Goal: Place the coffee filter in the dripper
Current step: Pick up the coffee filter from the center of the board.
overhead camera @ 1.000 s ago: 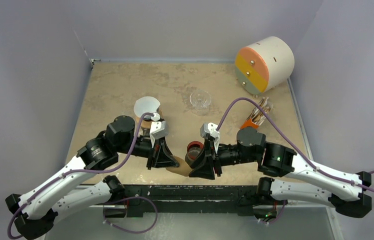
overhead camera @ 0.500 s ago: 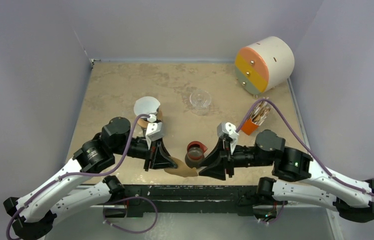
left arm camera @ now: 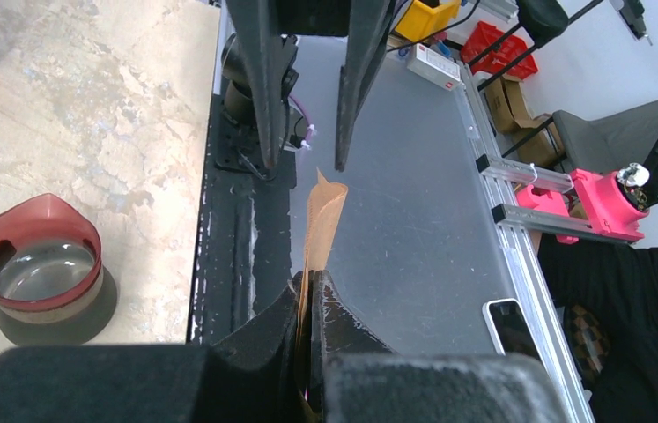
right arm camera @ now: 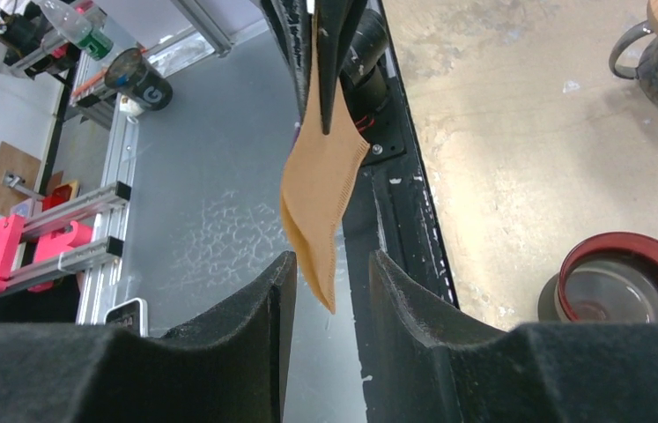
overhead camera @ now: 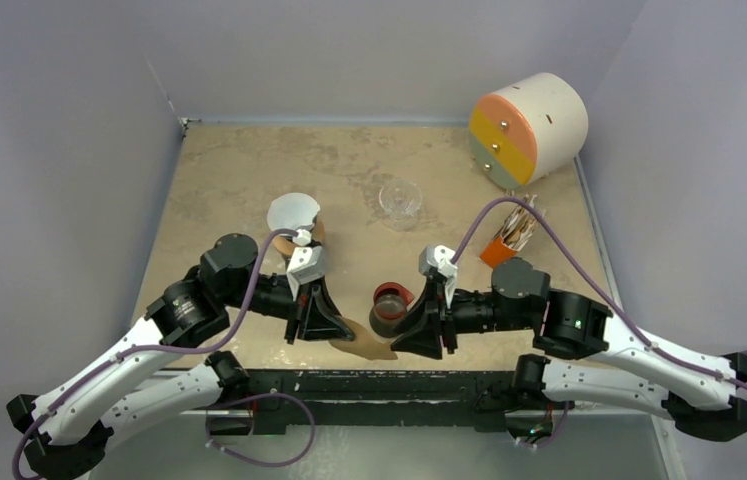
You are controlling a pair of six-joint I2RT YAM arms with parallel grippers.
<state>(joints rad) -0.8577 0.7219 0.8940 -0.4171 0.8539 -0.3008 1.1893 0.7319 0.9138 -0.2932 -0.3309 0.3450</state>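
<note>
My left gripper [left arm camera: 310,286] is shut on the tan coffee filter [left arm camera: 322,216], which hangs flat over the table's front edge [overhead camera: 364,342]. Facing it, my right gripper [right arm camera: 329,260] is open, and the filter's pointed tip [right arm camera: 318,189] reaches just between its two fingers without touching either. In the top view the left gripper [overhead camera: 347,326] and the right gripper [overhead camera: 395,340] meet nose to nose at the near edge. The dripper is in view.
A red-rimmed cup [overhead camera: 389,303] stands just behind the grippers. A pale disc [overhead camera: 292,212] and a wooden ring [overhead camera: 309,234] lie behind the left arm. Further back are a clear glass cup [overhead camera: 400,200], an orange stick holder [overhead camera: 505,240] and a white drum [overhead camera: 529,125].
The right gripper pulled away to the right, then came back left to the filter's tip, staying open. The left gripper shifted slightly left, still holding the filter.
</note>
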